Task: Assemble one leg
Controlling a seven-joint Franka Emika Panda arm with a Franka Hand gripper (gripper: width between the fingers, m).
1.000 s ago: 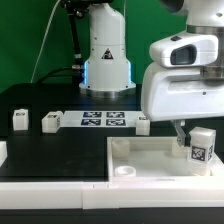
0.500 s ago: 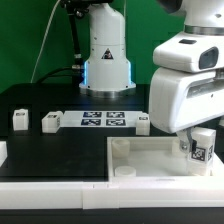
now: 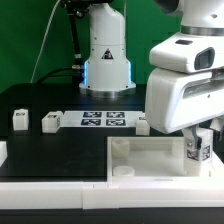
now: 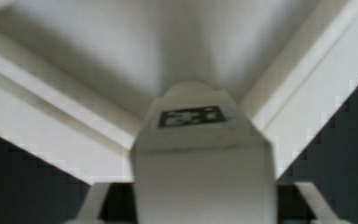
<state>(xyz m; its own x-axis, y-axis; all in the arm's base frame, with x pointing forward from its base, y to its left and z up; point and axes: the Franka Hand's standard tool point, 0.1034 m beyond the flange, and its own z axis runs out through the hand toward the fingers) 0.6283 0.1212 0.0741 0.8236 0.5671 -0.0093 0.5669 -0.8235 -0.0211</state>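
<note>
White leg [image 3: 198, 148], tag outward, is clamped upright in the gripper [image 3: 196, 140] over the tabletop [image 3: 150, 160]; the wrist view shows the leg [image 4: 199, 150] between both fingers.

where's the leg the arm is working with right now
The leg is at the exterior view's right edge, under the gripper, over the white tabletop, far from the marker board.

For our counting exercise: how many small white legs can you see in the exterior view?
4: two legs stand on the black table at the exterior view's left, one stands just right of the marker board, and one is in the claw. Others may be hidden.
</note>
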